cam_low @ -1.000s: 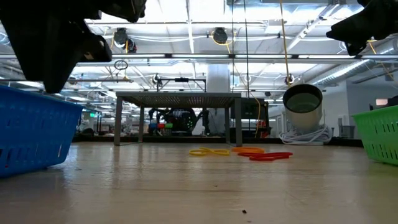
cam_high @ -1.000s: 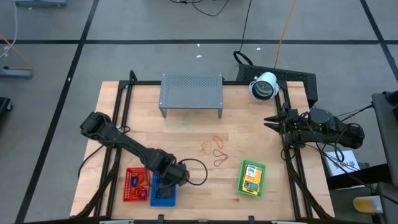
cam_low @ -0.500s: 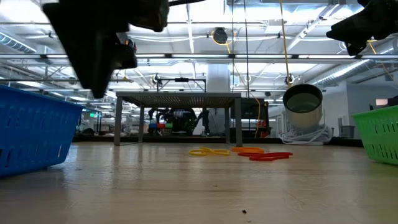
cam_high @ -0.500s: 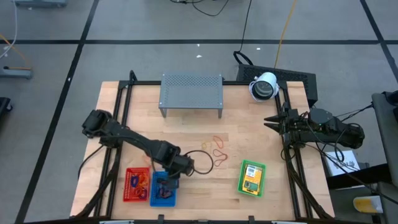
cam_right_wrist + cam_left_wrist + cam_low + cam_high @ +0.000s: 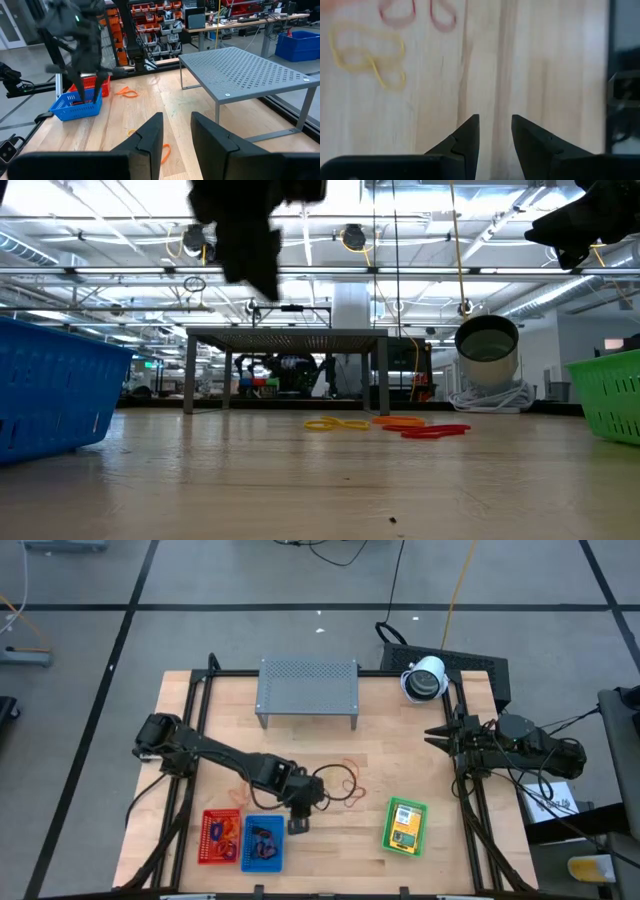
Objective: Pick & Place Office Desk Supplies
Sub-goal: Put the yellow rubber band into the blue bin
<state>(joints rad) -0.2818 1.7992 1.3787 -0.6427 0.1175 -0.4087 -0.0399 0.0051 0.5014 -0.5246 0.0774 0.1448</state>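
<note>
A pale wooden plank table (image 5: 300, 755) sits on a grey floor, with a grey perforated metal shelf (image 5: 308, 687) at its far edge. Near the middle lie the rubber bands (image 5: 350, 785), thin red, orange and yellow loops flat on the wood. They look light, soft and stretchy, so a pinch on one strand, pressed close to the surface, seems the likely way to lift one. The left gripper (image 5: 299, 823) hangs beside the blue mesh basket (image 5: 263, 848), its fingers slightly apart and holding nothing. The right gripper (image 5: 437, 737) waits at the table's right edge, fingers a little apart, empty. A green basket (image 5: 405, 827) holds a yellow packet.
</note>
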